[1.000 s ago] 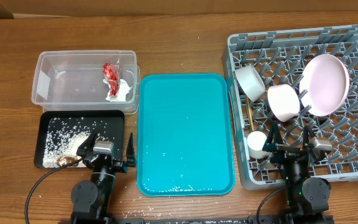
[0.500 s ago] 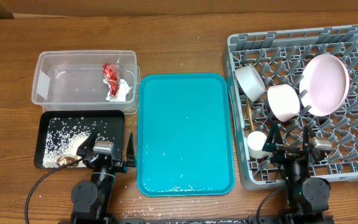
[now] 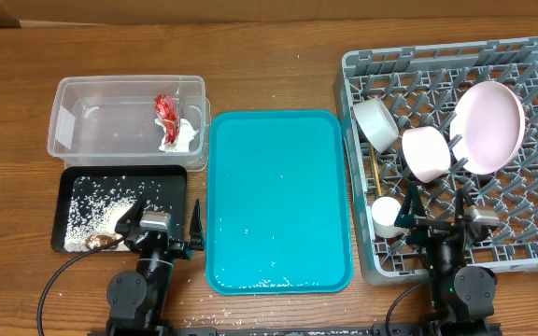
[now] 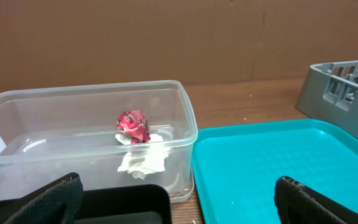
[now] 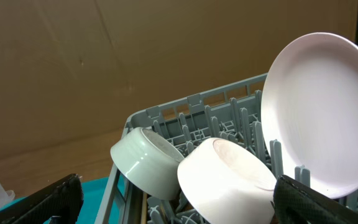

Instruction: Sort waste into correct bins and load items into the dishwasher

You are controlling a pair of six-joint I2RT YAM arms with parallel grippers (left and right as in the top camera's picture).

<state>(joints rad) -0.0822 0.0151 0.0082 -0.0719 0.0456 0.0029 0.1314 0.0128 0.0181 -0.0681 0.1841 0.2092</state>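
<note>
- Using the teal tray (image 3: 278,201) in the middle of the table (image 3: 269,56) as the reference point for everything here.
- The left gripper (image 4: 178,183) sits just off the near left corner of the teal tray. Its jaws are spread wide, one finger at each lower corner of the wrist view. There's nothing between them and nothing touching them.
- The right gripper (image 5: 178,186) is off the near right corner of the teal tray, over the front edge of the dish rack (image 3: 530,215). Same deal: jaws wide apart, not gripping anything, and clear of the dishes as far as I can see.
- The clear tub (image 3: 101,126) is left of the teal tray's far half, just beside it. The red wrapper (image 3: 167,107) and the white napkin (image 3: 179,138) are inside, at the end nearest the teal tray. The wrapper is just behind the napkin.
- The black tray (image 3: 171,191) is left of the teal tray's near half, right in front of the tub. Rice (image 3: 92,210) is spread over its left part, with a brown scrap (image 3: 104,241) at its near edge.
- A few white specks (image 3: 274,281) sit on the teal tray itself, mostly toward its near end.
- The dish rack is just beside the teal tray on its right.
- The plate (image 3: 487,126) stands on edge in the rack, farthest from the teal tray.
- The pink bowl (image 3: 426,154) is tipped on its side next to the plate.
- The white bowl (image 3: 375,121) is tipped too, on the side closest to the teal tray.
- The cup (image 3: 386,215) is near the rack's front left corner.
- The chopsticks (image 3: 376,173) lie between the white bowl and the cup.
</note>
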